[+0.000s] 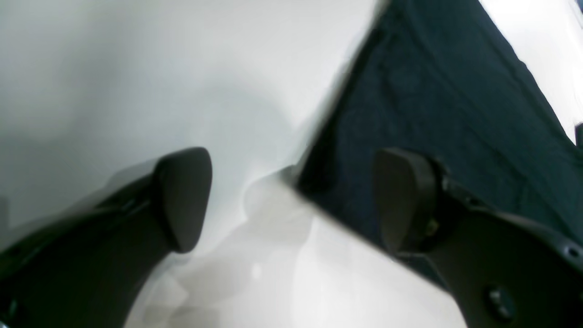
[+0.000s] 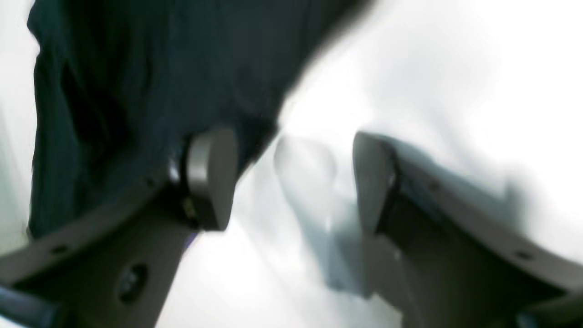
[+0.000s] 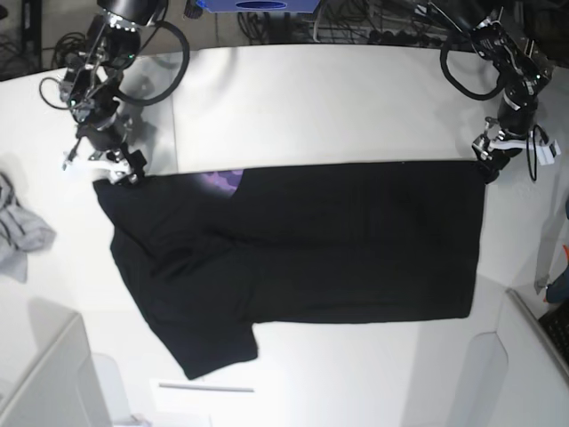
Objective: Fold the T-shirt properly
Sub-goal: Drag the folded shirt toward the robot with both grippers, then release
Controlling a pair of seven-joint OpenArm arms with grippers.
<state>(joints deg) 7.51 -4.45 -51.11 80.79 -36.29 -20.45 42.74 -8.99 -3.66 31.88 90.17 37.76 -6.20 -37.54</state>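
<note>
The black T-shirt (image 3: 302,240) lies spread on the white table (image 3: 311,98), with a bit of purple print (image 3: 222,181) showing at its far edge and a sleeve reaching toward the front left. At its far right corner my left gripper (image 3: 487,167) stands open. In the left wrist view the shirt (image 1: 455,114) has its corner lying just between the spread fingers of the left gripper (image 1: 294,200), ungripped. At the far left corner my right gripper (image 3: 117,171) is open too. The right wrist view shows the right gripper (image 2: 291,180) with the shirt (image 2: 150,68) behind one finger (image 2: 212,177).
A small grey cloth (image 3: 18,229) lies at the table's left edge. Cables (image 3: 373,18) and a blue object (image 3: 258,4) sit behind the table. A white box (image 3: 40,382) stands at the front left, and a grey panel (image 3: 533,356) at the front right.
</note>
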